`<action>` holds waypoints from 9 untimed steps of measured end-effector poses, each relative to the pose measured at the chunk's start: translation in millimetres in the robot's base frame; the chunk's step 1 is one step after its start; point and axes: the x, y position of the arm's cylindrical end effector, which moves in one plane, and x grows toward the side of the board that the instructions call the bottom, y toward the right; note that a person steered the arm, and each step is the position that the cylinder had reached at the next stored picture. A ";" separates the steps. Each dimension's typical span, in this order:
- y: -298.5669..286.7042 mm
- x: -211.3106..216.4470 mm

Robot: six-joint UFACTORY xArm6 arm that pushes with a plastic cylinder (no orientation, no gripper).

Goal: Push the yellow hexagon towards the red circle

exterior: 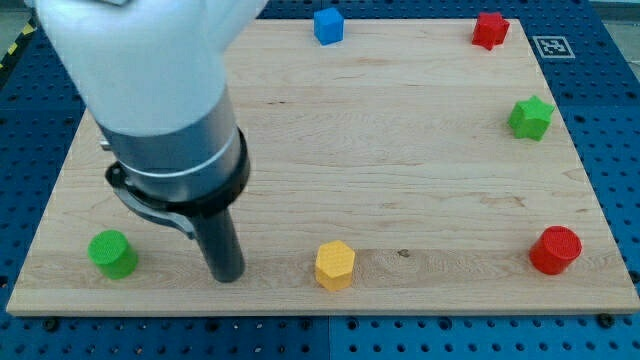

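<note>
A yellow hexagon (335, 265) sits flat near the wooden board's (400, 130) bottom edge, too compact to show a long axis or heading. My tip (226, 275) rests just to its left, not touching and holding nothing. The red circle (555, 250) lies far right.

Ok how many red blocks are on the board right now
2. A red block of unclear shape sits at the view's top right corner, and the red circle at the bottom right. The arm could hide others at the left.
</note>
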 end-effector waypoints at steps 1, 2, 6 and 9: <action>28.8 12.7; 28.8 12.7; 110.6 8.8; 100.0 -11.7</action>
